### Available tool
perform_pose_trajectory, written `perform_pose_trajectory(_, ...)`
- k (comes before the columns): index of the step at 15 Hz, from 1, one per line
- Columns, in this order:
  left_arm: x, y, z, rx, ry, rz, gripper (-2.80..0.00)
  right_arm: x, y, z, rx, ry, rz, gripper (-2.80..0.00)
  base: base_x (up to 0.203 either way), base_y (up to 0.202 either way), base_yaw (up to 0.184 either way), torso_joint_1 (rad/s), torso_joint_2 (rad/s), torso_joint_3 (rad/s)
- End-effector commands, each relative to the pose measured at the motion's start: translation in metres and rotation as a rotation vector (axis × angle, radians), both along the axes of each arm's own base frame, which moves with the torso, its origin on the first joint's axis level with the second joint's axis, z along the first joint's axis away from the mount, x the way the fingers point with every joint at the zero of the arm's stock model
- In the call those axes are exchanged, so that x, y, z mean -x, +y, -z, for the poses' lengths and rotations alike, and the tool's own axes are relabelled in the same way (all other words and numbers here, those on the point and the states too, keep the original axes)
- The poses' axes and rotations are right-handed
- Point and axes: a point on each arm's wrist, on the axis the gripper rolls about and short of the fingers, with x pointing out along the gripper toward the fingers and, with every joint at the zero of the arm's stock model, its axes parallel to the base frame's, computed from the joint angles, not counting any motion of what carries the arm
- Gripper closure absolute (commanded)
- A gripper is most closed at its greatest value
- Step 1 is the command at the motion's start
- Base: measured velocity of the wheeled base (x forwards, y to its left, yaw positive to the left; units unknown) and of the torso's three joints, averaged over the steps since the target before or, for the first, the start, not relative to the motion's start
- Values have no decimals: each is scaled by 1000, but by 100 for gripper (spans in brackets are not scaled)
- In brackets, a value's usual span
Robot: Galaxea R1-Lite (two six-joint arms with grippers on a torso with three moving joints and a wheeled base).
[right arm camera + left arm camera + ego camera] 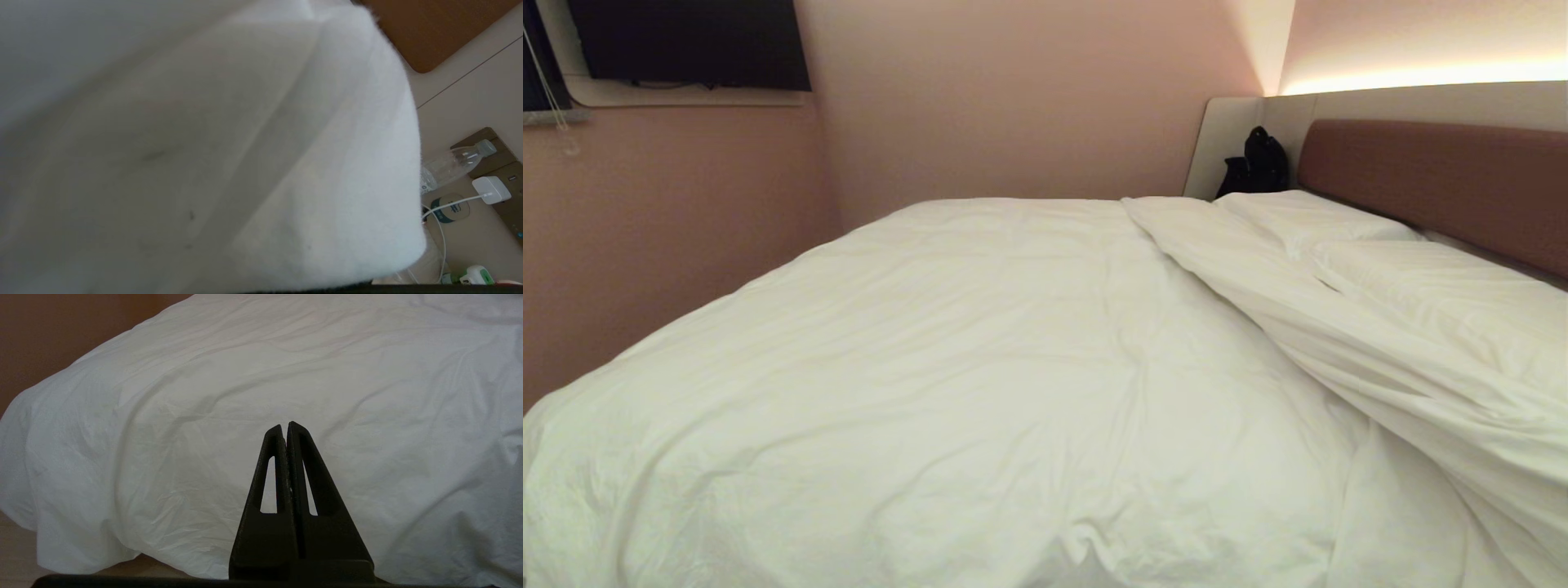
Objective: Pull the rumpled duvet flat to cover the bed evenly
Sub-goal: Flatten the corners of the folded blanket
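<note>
White fabric of the duvet [212,163] fills nearly the whole right wrist view, pressed close against the lens; my right gripper's fingers are hidden behind it, drawn together, and whether they pinch the cloth cannot be told.

Left of frame in the head view: a pink wall [678,229] with a dark screen [690,41] mounted at upper left. Neither of my arms appears in this view.

Centre: the duvet [980,367] lies spread over the bed [1445,175], creased, reaching the bottom edge of the frame. In the left wrist view my left gripper [285,426] hangs just before the draped side of the duvet, apart from it, fingers pressed together and holding nothing.

Right of centre: a long raised fold of the duvet runs diagonally from upper centre to lower right. Beyond it lie two white pillows [1307,216] against the brown headboard. A black bag [1258,163] sits at the headboard's left end.

Right edge of the right wrist view: a clear plastic bottle [457,163] and a white charger [490,190] with cable.
</note>
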Motion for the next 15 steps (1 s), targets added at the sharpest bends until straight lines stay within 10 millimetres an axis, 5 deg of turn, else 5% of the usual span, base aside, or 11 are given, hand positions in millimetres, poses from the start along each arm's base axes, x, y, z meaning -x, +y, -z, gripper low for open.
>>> perform_pose_trajectory(1,0,0,0,0,0,0,0,0,0,0,8,8,1,0,0,0,0,0,0,0)
perform_pose_trajectory(3,0,0,0,0,0,0,0,-1,0,0,14,11,-6,0,0,0,0,0,0,0)
perform_pose_trajectory(4,0,0,0,0,0,0,0,-1,0,-1,17,13,-10,-280,0,0,0,0,0,0)
perform_pose_trajectory(9,0,0,0,0,0,-1,0,3,1,-14,12,-1,-142,-280,0,0,0,0,0,0)
perform_pose_trajectory(15,0,0,0,0,0,-1,0,4,4,-74,-105,-137,-297,-280,0,0,0,0,0,0)
